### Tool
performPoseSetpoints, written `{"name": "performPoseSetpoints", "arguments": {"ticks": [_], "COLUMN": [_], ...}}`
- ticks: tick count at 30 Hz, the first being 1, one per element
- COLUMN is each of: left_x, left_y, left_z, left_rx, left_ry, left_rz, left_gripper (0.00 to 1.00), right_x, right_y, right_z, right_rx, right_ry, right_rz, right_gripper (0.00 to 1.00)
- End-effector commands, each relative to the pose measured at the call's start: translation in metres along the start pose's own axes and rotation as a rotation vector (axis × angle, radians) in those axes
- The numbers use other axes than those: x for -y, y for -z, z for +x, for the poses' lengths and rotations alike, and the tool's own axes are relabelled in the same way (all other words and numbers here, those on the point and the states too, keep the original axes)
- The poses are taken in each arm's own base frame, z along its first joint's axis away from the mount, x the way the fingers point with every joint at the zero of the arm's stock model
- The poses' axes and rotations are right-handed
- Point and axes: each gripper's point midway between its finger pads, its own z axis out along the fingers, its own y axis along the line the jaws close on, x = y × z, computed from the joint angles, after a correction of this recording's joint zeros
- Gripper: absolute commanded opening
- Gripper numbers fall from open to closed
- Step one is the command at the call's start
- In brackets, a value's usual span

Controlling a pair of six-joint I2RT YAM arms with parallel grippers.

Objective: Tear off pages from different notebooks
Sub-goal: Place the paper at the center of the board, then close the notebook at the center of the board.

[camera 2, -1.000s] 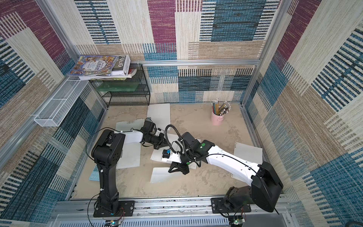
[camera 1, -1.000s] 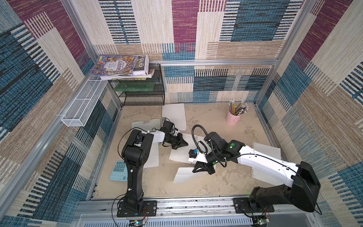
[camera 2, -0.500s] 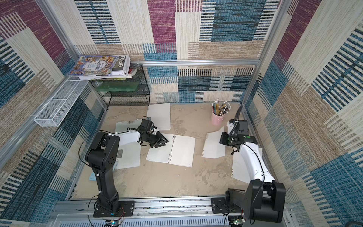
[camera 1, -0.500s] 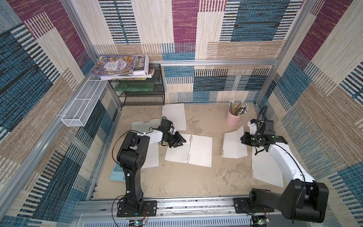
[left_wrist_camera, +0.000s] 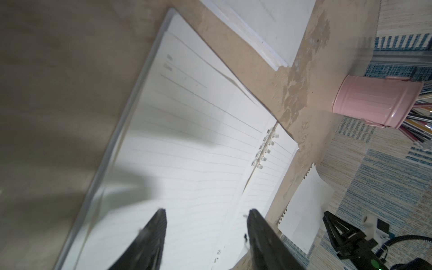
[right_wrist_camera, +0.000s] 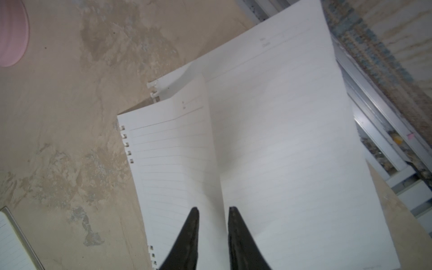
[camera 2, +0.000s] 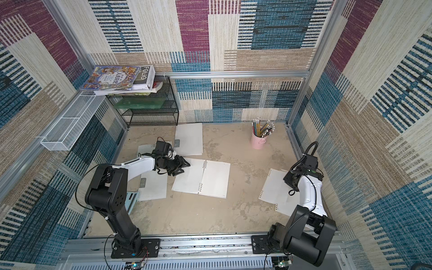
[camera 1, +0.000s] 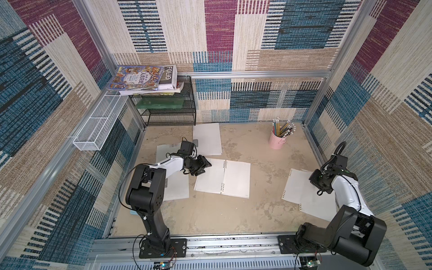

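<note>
While both gape empty | left pincer (left_wrist_camera: 205,212) over notebook (camera 1: 236,177) | right pincer (right_wrist_camera: 214,209) over pages (camera 1: 301,187) | book (camera 1: 168,74): FOLIO

An open notebook (camera 1: 223,178) lies flat in the middle of the surface (camera 1: 233,217). The left pincer (camera 1: 203,169), jaws apart, sits at its left page's far corner. 2 loose pages (camera 1: 297,189) overlap by the right wall, with the right arm (camera 1: 343,189) bent over them. A pink cup (camera 1: 277,142) holds pencils (camera 1: 284,127).
</note>
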Motion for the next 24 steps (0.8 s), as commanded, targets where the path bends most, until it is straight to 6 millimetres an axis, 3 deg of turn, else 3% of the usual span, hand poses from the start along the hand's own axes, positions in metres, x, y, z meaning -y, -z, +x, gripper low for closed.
{"name": "performPoseSetpoints", "arguments": {"ticks": [1, 6, 8, 9, 11, 14, 16, 18, 20, 23, 24], "left_x": [-0.018, -0.048, -0.053, -0.053, -0.055, -0.053, -0.049, -0.045, -0.042, -0.044, -0.045], "left_y": [0.013, 0.026, 0.027, 0.026, 0.024, 0.017, 0.011, 0.007, 0.004, 0.0, -0.002], "left_z": [-0.004, -0.009, -0.012, -0.012, -0.015, -0.02, -0.023, -0.024, -0.024, -0.022, -0.022], "left_rx": [0.045, 0.083, 0.079, 0.076, 0.073, 0.05, 0.034, 0.022, 0.007, -0.014, -0.019], "left_ry": [0.017, 0.077, 0.088, 0.089, 0.087, 0.086, 0.084, 0.078, 0.069, 0.067, 0.067], "left_rz": [-0.057, -0.146, -0.152, -0.158, -0.173, -0.172, -0.156, -0.145, -0.144, -0.154, -0.157], "left_gripper": [0.62, 0.65, 0.65, 0.65, 0.65, 0.65, 0.66, 0.69, 0.73, 0.84, 0.92], "right_x": [0.008, 0.007, -0.004, -0.015, -0.059, -0.16, -0.218, -0.252, -0.274, -0.289, -0.293], "right_y": [0.009, 0.044, 0.055, 0.06, 0.067, 0.077, 0.075, 0.063, 0.05, 0.028, 0.02], "right_z": [-0.004, -0.031, -0.035, -0.037, -0.033, 0.007, 0.05, 0.084, 0.109, 0.127, 0.13], "right_rx": [0.025, 0.149, 0.182, 0.2, 0.231, 0.206, 0.111, 0.004, -0.048, -0.088, -0.107], "right_ry": [-0.004, 0.025, 0.048, 0.066, 0.134, 0.326, 0.43, 0.49, 0.555, 0.581, 0.582], "right_rz": [0.042, 0.068, 0.036, -0.001, -0.185, -0.488, -0.632, -0.685, -0.68, -0.668, -0.673], "right_gripper": [0.38, 0.66, 0.7, 0.72, 0.76, 0.97, 0.98, 0.98, 0.96, 0.96, 0.96]}}
